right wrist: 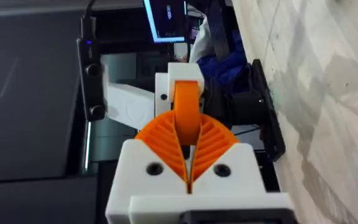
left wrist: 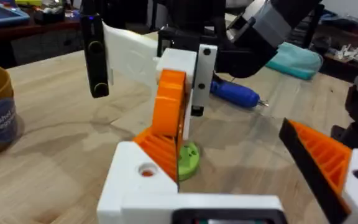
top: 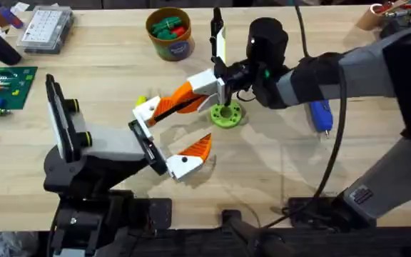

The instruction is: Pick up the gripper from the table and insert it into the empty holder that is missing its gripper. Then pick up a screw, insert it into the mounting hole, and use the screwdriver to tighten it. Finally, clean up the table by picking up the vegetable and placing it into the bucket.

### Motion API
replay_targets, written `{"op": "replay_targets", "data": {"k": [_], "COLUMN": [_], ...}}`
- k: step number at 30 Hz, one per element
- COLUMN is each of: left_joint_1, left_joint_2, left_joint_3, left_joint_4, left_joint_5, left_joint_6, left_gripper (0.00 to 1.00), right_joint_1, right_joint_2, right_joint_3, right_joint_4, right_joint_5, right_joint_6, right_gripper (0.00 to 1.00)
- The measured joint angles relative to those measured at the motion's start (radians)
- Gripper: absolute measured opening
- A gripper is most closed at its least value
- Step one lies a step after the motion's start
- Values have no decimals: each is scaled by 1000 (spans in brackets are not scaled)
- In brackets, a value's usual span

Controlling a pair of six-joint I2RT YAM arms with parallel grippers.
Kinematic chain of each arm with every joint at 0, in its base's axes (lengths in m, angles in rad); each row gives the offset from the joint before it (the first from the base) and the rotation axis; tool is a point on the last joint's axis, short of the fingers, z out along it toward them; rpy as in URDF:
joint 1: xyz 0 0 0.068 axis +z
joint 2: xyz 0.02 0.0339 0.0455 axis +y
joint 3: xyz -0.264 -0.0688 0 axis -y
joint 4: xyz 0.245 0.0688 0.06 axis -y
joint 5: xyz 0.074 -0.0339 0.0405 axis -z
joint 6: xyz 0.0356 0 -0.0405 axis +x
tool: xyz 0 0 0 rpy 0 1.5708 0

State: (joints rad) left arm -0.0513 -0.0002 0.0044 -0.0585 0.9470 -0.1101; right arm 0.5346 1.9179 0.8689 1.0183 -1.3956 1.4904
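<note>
Orange ribbed gripper [right wrist: 187, 106] is pinched between the closed fingers of the right gripper [right wrist: 188, 152], its far end against a white holder block [right wrist: 179, 81] above the middle of the table [top: 98, 71]. The left gripper [top: 197, 123] is spread wide around that spot, holding nothing. The bucket [top: 170, 32] stands farther back. The screwdriver [top: 322, 114] lies under the right arm. A green ring [top: 225, 114] sits just below the held piece.
</note>
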Motion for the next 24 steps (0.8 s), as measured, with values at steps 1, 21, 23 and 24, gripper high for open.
{"op": "replay_targets", "data": {"k": [1,21,23,24], "left_joint_1": [0,-2,-2,-2], "left_joint_2": [0,0,0,0], "left_joint_3": [0,0,0,0], "left_joint_4": [0,13,13,13], "left_joint_5": [0,30,30,31], "left_joint_6": [0,4,4,4], "left_gripper": [992,992,992,992], "right_joint_1": [0,8,8,8], "right_joint_2": [0,3,2,2], "right_joint_3": [0,2,2,2], "right_joint_4": [-1,-6,-7,-7], "right_joint_5": [0,9,11,11], "right_joint_6": [5,29,28,28], "right_gripper": [6,989,995,995]}}
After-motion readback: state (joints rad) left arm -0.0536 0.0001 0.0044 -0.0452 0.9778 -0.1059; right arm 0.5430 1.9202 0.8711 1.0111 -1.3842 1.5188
